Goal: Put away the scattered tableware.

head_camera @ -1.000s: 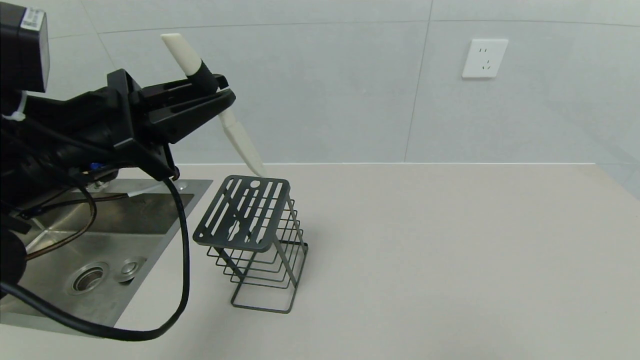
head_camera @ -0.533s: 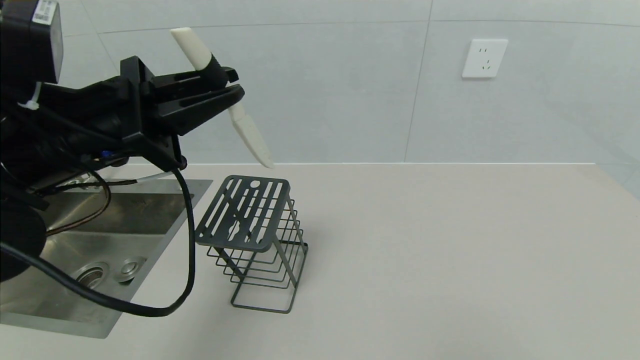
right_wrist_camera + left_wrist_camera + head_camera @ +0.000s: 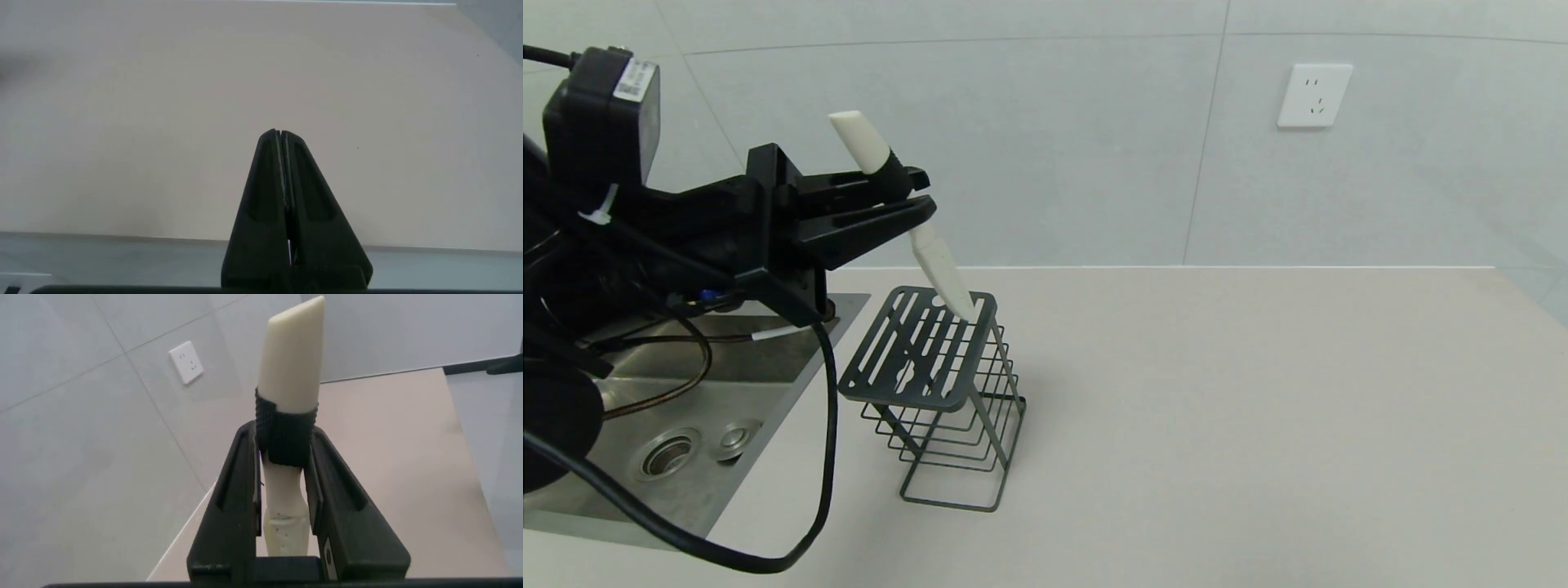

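Note:
My left gripper (image 3: 907,200) is shut on a white knife (image 3: 862,144) with a black band on its handle, held tilted above the counter. The blade tip (image 3: 964,309) touches the slotted top of the dark wire knife rack (image 3: 923,351), at its far right corner. In the left wrist view the knife handle (image 3: 290,367) sticks out between the shut fingers (image 3: 241,490). My right gripper (image 3: 282,139) is shut on nothing, over bare beige counter (image 3: 163,122).
A steel sink (image 3: 686,392) with a drain lies left of the rack, under my left arm. A black cable (image 3: 825,457) loops down beside the rack. The beige counter (image 3: 1258,408) stretches to the right. A wall socket (image 3: 1313,95) sits high on the tiled wall.
My left gripper came down and slightly right with the knife; the blade tip dropped from above the rack to its slotted top.

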`<state>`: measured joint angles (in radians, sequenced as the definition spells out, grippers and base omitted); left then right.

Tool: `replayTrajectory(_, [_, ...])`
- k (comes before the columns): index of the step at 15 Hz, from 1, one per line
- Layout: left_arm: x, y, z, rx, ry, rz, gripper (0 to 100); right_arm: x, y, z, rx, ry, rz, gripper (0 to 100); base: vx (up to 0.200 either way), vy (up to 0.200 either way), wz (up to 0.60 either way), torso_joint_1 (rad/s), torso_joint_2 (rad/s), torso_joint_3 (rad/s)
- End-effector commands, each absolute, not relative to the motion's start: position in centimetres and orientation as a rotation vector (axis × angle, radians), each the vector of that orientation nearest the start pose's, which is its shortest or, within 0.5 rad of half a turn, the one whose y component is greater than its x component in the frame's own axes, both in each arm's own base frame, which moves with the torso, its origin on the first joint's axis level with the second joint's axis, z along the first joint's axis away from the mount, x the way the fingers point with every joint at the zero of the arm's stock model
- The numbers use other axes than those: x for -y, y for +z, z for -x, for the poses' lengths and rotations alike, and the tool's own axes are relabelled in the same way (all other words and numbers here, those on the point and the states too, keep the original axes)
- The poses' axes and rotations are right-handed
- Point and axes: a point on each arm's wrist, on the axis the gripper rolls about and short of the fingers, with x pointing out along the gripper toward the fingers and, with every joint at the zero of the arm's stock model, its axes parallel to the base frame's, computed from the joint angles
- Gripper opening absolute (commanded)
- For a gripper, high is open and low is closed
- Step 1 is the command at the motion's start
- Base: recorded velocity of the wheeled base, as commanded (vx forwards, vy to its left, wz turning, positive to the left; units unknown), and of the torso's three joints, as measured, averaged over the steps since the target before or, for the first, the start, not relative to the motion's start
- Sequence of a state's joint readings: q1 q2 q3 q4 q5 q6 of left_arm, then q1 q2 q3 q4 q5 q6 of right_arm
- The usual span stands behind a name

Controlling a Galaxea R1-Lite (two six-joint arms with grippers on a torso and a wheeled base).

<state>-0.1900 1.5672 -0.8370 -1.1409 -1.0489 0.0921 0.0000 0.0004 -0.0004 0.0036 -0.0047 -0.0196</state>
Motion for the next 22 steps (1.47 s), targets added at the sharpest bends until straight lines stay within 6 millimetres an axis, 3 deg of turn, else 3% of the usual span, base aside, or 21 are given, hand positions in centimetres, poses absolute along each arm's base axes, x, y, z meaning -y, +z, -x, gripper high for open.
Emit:
replayTrajectory(1, [7.0,27.4,-25.8,0.448,-1.203,-0.258,0,0.0,7.5,2.3,-0.003,-0.005,0.02,0,0.0,0.0,0.0,0.0,0.0,0.0])
replayTrajectory(22, [6.6,26.3,-28.0,0.406,-1.182,-0.246,0,0.0,7.5,2.3,-0.005,-0.006,0.02,0,0.0,0.0,0.0,0.0,0.0,0.0])
